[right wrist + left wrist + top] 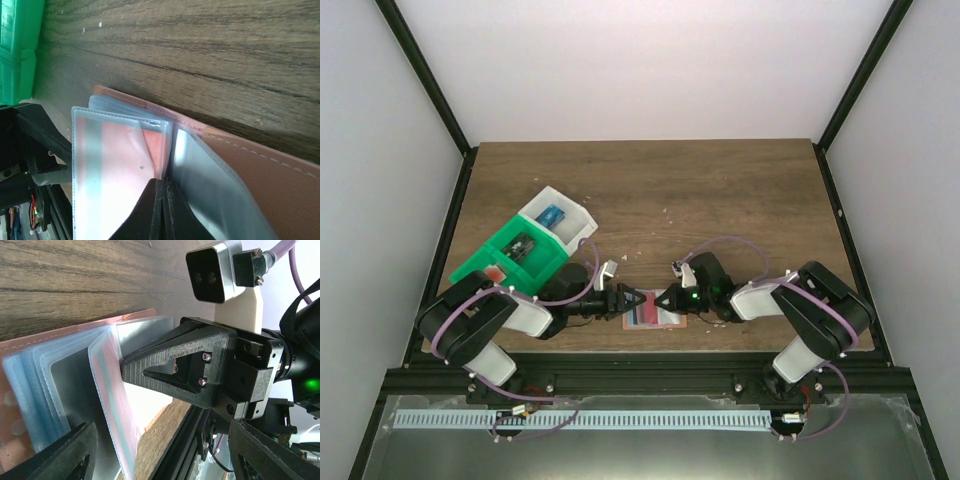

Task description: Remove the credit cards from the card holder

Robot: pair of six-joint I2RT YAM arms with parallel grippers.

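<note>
**A:** Right end effector?

**B:** Right gripper [163, 189]: jaws pressed fully together, pinching the edge of one clear sleeve [82, 170] of the card holder [655, 318]. The pinched sleeve stands up off the stack. A red-and-white card [125, 160] shows through it, seated inside.

**A:** Left one?

**B:** Left gripper [626, 302]: jaws spread wide, nothing in them. In its wrist view the two fingers sit either side of the fanned sleeves. Whether they touch the holder I cannot tell.

**A:** Holder's position?

**B:** It lies open at 6 o'clock on the table [720, 200], close to the near edge and between the two grippers. The left gripper is at its 9 o'clock and the right gripper at its 2 o'clock, their tips close together over it. The salmon cover lies flat on the wood with a stitched seam showing, and the clear sleeves fan up from the fold.

**A:** Other cards?

**B:** The remaining sleeves look pale blue. I cannot make out what they hold.

**A:** Surroundings?

**B:** A green tray [480, 262] sits at 10 o'clock from the holder, apart from it. A white tray [578, 215] butts against the green one at its 1 o'clock.
</note>
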